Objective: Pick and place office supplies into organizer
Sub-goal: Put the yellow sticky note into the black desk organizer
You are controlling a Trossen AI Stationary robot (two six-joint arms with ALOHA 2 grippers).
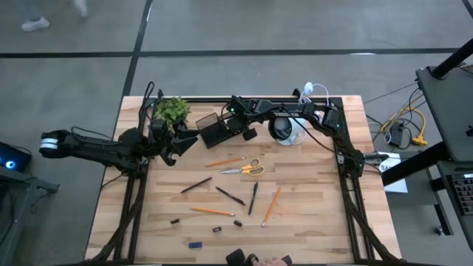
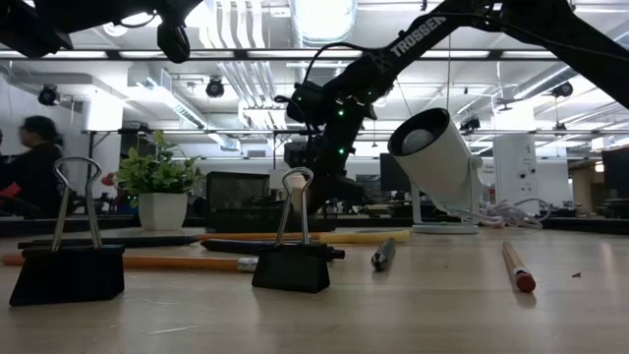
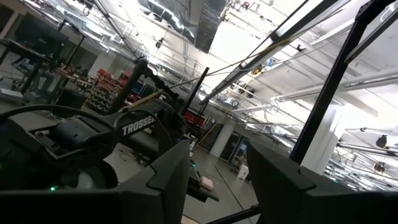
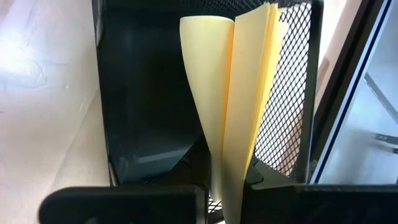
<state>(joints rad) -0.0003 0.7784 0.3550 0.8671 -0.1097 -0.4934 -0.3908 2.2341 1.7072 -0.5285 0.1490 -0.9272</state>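
The yellow sticky-note block (image 4: pixel 239 93) is in my right gripper (image 4: pixel 227 194), which is over the black mesh organizer (image 1: pixel 214 131) at the table's far side. My left gripper (image 1: pixel 183 140) hovers open just left of the organizer, its fingers (image 3: pixel 177 177) tipped up toward the room. On the table's middle lie the yellow-handled scissors (image 1: pixel 247 168), orange pencils (image 1: pixel 225 160) (image 1: pixel 212 210) (image 1: pixel 271 205), dark pens (image 1: pixel 196 185) (image 1: pixel 230 196) (image 1: pixel 253 198) and small dark and blue bits (image 1: pixel 194 244). Two black binder clips (image 2: pixel 292 264) (image 2: pixel 69 270) stand near the front edge. My right gripper pinches the sticky-note block by one edge (image 4: pixel 233 180) between its two fingers (image 4: pixel 286 198), coming from above and pointing down. The sheets fan apart away from the fingers. The block sits between the organizer's mesh walls (image 4: pixel 292 93); whether it touches the floor I cannot tell.
A small green plant (image 1: pixel 171 109) stands left of the organizer, and a small white lamp with a white cable (image 1: pixel 314 90) stands to its right. Bare wood lies along the table's left and right sides.
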